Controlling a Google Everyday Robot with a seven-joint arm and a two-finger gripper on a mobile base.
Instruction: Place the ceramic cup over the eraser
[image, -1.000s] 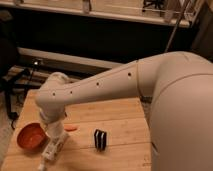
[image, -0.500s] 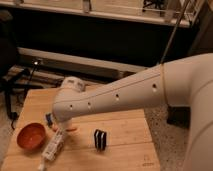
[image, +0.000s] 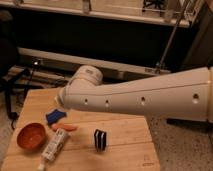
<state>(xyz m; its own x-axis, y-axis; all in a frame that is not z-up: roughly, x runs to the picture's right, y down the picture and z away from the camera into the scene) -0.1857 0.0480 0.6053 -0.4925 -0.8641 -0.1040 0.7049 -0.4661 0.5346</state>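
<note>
Wooden table (image: 125, 156): pale slats, goods on top. Eraser (image: 100, 139): black-white striped block, upright, near front middle (reference item for all entries). White tube (image: 54, 145): lying slantwise, left of eraser, apart. Orange-red bowl (image: 32, 136): farther left, past tube. Orange stick (image: 65, 127): left-rear of eraser, just beside tube's top end. Blue block (image: 54, 116): behind stick. White arm (image: 145, 100): crossing above, behind eraser. Gripper: hidden behind arm's bend, left-rear of eraser; fingers closed, contents cannot tell. Ceramic cup: hidden, place cannot tell. Metal pole (image: 172, 35): far right-rear.
</note>
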